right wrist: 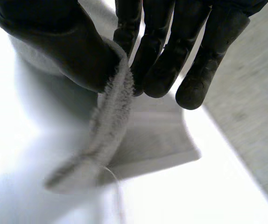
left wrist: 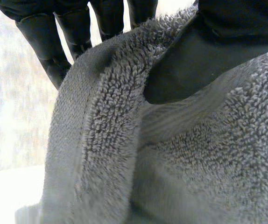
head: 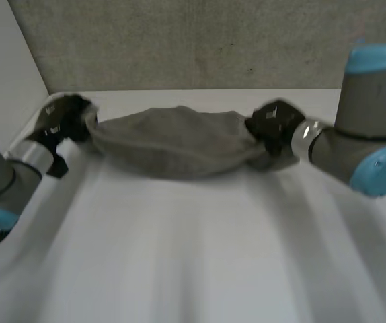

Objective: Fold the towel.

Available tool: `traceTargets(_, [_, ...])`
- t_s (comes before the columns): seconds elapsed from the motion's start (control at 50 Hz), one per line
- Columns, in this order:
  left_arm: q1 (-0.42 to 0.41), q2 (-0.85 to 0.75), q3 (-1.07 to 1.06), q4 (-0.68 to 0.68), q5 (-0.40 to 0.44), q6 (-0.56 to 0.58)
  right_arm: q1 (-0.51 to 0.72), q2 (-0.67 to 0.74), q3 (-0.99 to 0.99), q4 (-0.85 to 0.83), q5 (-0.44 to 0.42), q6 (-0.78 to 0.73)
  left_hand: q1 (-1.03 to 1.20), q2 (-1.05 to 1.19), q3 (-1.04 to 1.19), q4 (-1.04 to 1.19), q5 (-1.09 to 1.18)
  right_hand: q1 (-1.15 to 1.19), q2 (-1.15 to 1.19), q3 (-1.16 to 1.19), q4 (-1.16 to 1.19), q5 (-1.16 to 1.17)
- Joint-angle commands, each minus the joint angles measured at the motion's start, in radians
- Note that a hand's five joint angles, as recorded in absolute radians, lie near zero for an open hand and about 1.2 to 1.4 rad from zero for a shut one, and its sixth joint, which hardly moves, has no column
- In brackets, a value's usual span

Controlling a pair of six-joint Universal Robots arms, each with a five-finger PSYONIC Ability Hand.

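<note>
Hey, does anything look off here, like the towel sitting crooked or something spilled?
Nothing spilled or damaged. The one uneven thing is the grey towel: it is bunched and droops in the middle between the left hand and the right hand, each pinching one end. That suits a fold not yet finished.

A smooth white worktop (head: 193, 256) stretches across the foreground. A grey speckled wall (head: 200, 40) rises behind its far edge, meeting a plain white panel (head: 1, 67) at the left.
</note>
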Motion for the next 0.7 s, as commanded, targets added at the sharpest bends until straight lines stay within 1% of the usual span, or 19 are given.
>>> traceTargets(0.02, [0.059,-0.005,-0.089,-0.039,0.087,0.222,-0.003,-0.022,0.185,-0.098,0.002,-0.020,-0.043,-0.090,-0.136,-0.110,-0.274,0.054,0.063,0.065,0.061,0.047])
traceTargets(0.04, [0.059,-0.005,-0.089,-0.039,0.087,0.222,-0.006,-0.036,0.195,-0.098,-0.003,-0.019,-0.043,-0.090,-0.136,-0.110,-0.274,0.054,0.063,0.065,0.061,0.047])
traceTargets(0.08, [0.092,0.066,-0.112,-0.112,0.095,0.271,-0.015,-0.051,0.205,-0.098,-0.006,-0.013,-0.043,-0.090,-0.136,-0.110,-0.274,0.054,0.063,0.065,0.061,0.047])
traceTargets(0.2, [0.129,0.145,-0.130,-0.177,0.096,0.282,-0.018,-0.114,0.270,-0.101,0.000,0.004,-0.043,-0.090,-0.136,-0.110,-0.274,0.054,0.063,0.065,0.061,0.047])
traceTargets(0.24, [0.132,0.172,-0.155,-0.189,0.096,0.283,-0.015,-0.131,0.298,-0.102,0.000,0.004,-0.352,-0.399,-0.445,-0.419,-0.583,0.054,0.063,0.065,0.061,0.047])
traceTargets(0.26, [0.132,0.173,-0.155,-0.189,0.096,0.283,-0.015,-0.146,0.324,-0.105,-0.001,0.004,-0.354,-0.401,-0.447,-0.421,-0.585,0.054,0.063,0.065,0.061,0.047])
traceTargets(0.28, [0.132,0.188,-0.172,-0.189,0.101,0.288,-0.015,-0.146,0.324,-0.105,-0.001,0.004,-0.534,-0.581,-0.627,-0.601,-0.765,0.054,0.063,0.065,0.061,0.047])
traceTargets(0.3, [0.132,0.188,-0.172,-0.189,0.101,0.288,-0.014,-0.161,0.347,-0.107,-0.003,0.006,-0.536,-0.583,-0.629,-0.603,-0.767,0.054,0.063,0.065,0.061,0.047])
traceTargets(0.32, [0.132,0.203,-0.193,-0.189,0.108,0.291,-0.012,-0.169,0.367,-0.107,-0.005,0.009,-0.629,-0.676,-0.722,-0.696,-0.860,0.054,0.063,0.065,0.061,0.047])
traceTargets(0.36, [0.132,0.212,-0.218,-0.186,0.122,0.293,-0.012,-0.172,0.380,-0.108,-0.006,0.016,-0.647,-0.695,-0.741,-0.715,-0.878,0.054,0.063,0.065,0.061,0.047])
traceTargets(0.4, [0.126,0.216,-0.255,-0.182,0.162,0.300,-0.014,-0.172,0.387,-0.108,-0.006,0.029,-0.691,-0.739,-0.784,-0.758,-0.922,0.054,0.063,0.065,0.061,0.047])
traceTargets(0.46, [0.125,0.216,-0.269,-0.178,0.174,0.313,-0.014,-0.171,0.392,-0.108,-0.006,0.056,-0.703,-0.751,-0.796,-0.770,-0.934,0.054,0.063,0.065,0.061,0.047])
traceTargets(0.5, [0.129,0.214,-0.290,-0.172,0.190,0.370,-0.014,-0.171,0.393,-0.110,-0.006,0.072,-0.732,-0.780,-0.826,-0.800,-0.963,0.054,0.063,0.065,0.061,0.047])
traceTargets(0.52, [0.129,0.214,-0.290,-0.172,0.190,0.371,-0.014,-0.169,0.397,-0.111,-0.006,0.082,-0.732,-0.780,-0.826,-0.800,-0.963,0.054,0.063,0.065,0.061,0.047])
traceTargets(0.56, [0.135,0.214,-0.316,-0.172,0.194,0.455,-0.014,-0.169,0.398,-0.112,-0.006,0.090,-0.782,-0.829,-0.875,-0.849,-1.013,0.054,0.063,0.065,0.061,0.047])
traceTargets(0.58, [0.136,0.214,-0.316,-0.172,0.194,0.455,-0.014,-0.168,0.403,-0.116,-0.006,0.093,-0.782,-0.830,-0.876,-0.850,-1.013,0.054,0.063,0.065,0.061,0.047])
traceTargets(0.62, [0.131,0.214,-0.334,-0.171,0.196,0.544,-0.015,-0.169,0.410,-0.124,-0.006,0.095,-0.826,-0.874,-0.920,-0.894,-1.057,0.054,0.063,0.065,0.061,0.047])
traceTargets(0.68, [0.125,0.216,-0.353,-0.168,0.196,0.633,-0.017,-0.171,0.429,-0.148,-0.006,0.095,-0.870,-0.918,-0.964,-0.937,-1.101,0.054,0.063,0.065,0.061,0.047])
traceTargets(0.7, [0.125,0.216,-0.353,-0.168,0.196,0.633,-0.017,-0.171,0.436,-0.157,-0.006,0.095,-0.870,-0.918,-0.964,-0.938,-1.101,0.054,0.063,0.065,0.061,0.047])
